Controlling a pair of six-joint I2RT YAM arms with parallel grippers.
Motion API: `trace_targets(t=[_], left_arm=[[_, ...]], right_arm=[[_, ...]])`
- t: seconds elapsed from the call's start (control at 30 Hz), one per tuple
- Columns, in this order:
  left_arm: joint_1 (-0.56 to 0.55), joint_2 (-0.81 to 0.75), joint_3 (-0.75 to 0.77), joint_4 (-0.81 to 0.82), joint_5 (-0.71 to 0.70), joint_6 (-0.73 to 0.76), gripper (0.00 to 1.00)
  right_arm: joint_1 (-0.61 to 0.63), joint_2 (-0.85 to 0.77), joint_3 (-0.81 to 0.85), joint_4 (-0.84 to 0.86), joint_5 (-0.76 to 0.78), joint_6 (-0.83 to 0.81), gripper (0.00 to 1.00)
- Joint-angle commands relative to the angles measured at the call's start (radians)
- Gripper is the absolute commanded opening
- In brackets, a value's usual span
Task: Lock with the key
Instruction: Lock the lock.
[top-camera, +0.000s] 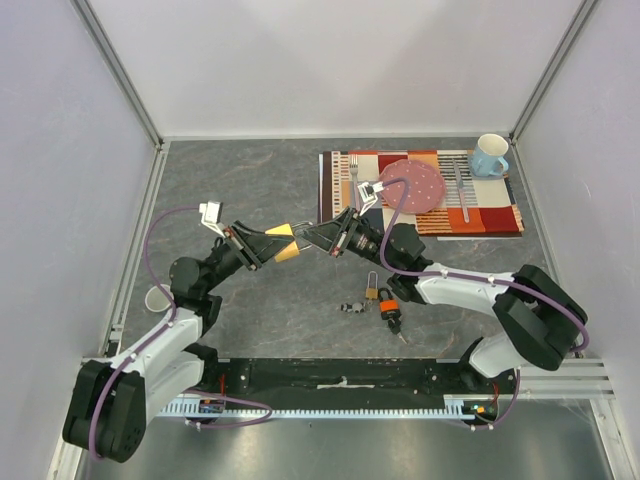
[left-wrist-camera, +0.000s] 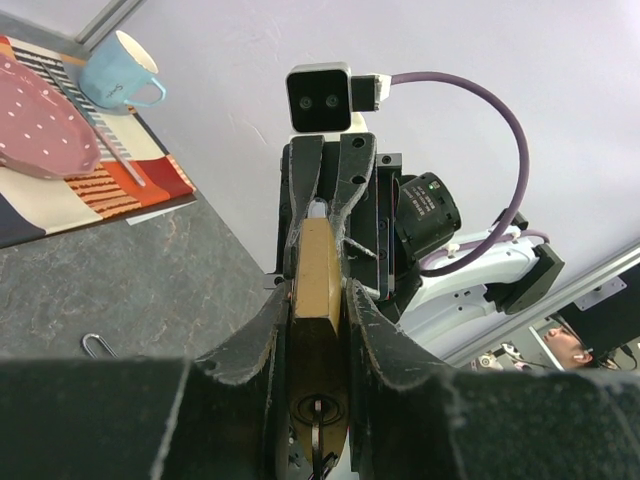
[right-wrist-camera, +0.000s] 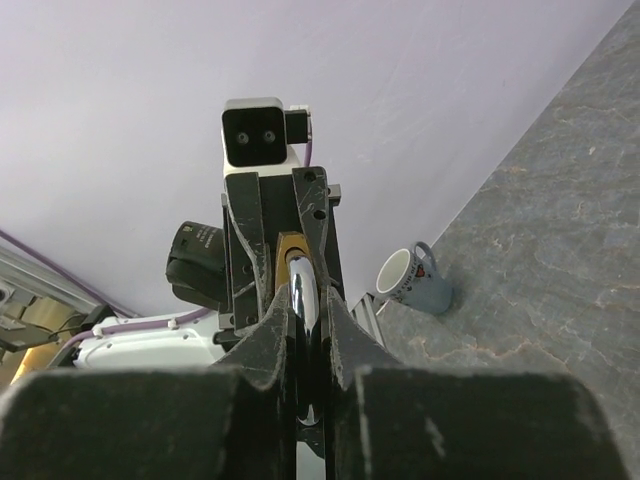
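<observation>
My left gripper (left-wrist-camera: 320, 320) is clenched on the flat sides of a brass padlock (left-wrist-camera: 318, 270), held in the air above the grey stone-look table (top-camera: 250, 180), between my 2 arms; my right gripper (right-wrist-camera: 305, 305) is pinched on its chrome shackle (right-wrist-camera: 306, 290) from the opposite end. The 2 sets of fingers meet nose to nose.

The body is a solid brass block, smooth, with rounded edges; I judge it dense for its size, rigid, and not fragile. Polished faces can slide against my pads, so the broad flats are the right place to hold, as my left gripper does. The shackle is a round, mirror-bright steel bar, hard and slippery; a pinch across it may let it roll or twist, so I would press it along its own axis. The keyway faces my left camera; whether a key sits in it I cannot tell.

On the table near my right arm lie a 2nd brass padlock (top-camera: 371, 291), an orange and black padlock (top-camera: 389, 308), and a small metal cluster that looks like keys (top-camera: 352, 307); thin, light, flat pieces, hard to pick off a flat surface.
</observation>
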Motion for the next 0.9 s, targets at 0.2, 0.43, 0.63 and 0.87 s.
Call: trace_targets(t=[0.2,0.43,0.63,0.87], left_arm=[[-0.002,-0.041,0.083,-0.216,0.059,0.212,0.54],[0.016,-0.060,0.250,-0.593,0.072,0.411,0.91],[0.090,-0.080,0.247,-0.603,0.157,0.392,0.92],[0.116,-0.054,0.183,-0.378,0.347,0.280,0.89]], right_arm=[[0.008,-0.126,0.048,-0.129,0.056,-0.068,0.00],[-0.007,-0.214,0.051,-0.233,0.060,-0.120,0.00],[-0.071,-0.322,0.074,-0.360,0.027,-0.177,0.00],[-0.191,-0.350,0.118,-0.402,-0.152,-0.177,0.00]])
